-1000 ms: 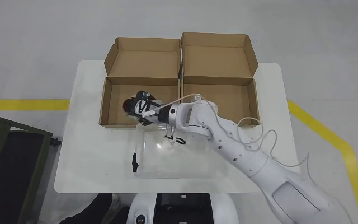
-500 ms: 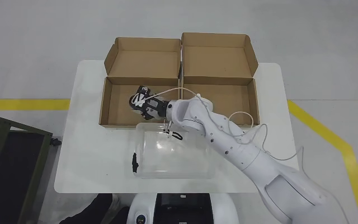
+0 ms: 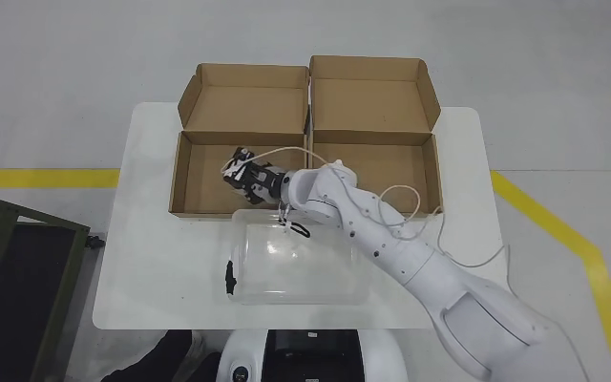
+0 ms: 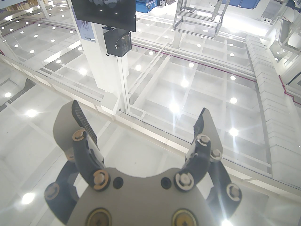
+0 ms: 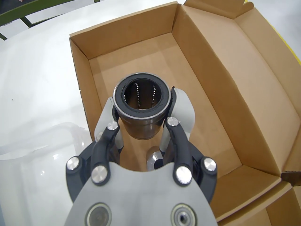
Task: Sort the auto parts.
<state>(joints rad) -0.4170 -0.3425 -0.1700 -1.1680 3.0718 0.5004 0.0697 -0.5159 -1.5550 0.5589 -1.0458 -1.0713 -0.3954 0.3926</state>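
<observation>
The jaws of the right gripper [image 5: 144,104] are clamped on the slick round bearing [image 5: 142,109] above the cardboard box [image 5: 211,83]; dropped from this height, I reckon it could strike the metal part [image 5: 152,157] below.

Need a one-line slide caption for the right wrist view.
Right gripper shut on a black cylindrical bearing, held over the open cardboard box on the white table.

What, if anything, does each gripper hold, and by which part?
The right gripper clamps a dark metal cylindrical bearing by its side wall; the left gripper is open and empty.
</observation>
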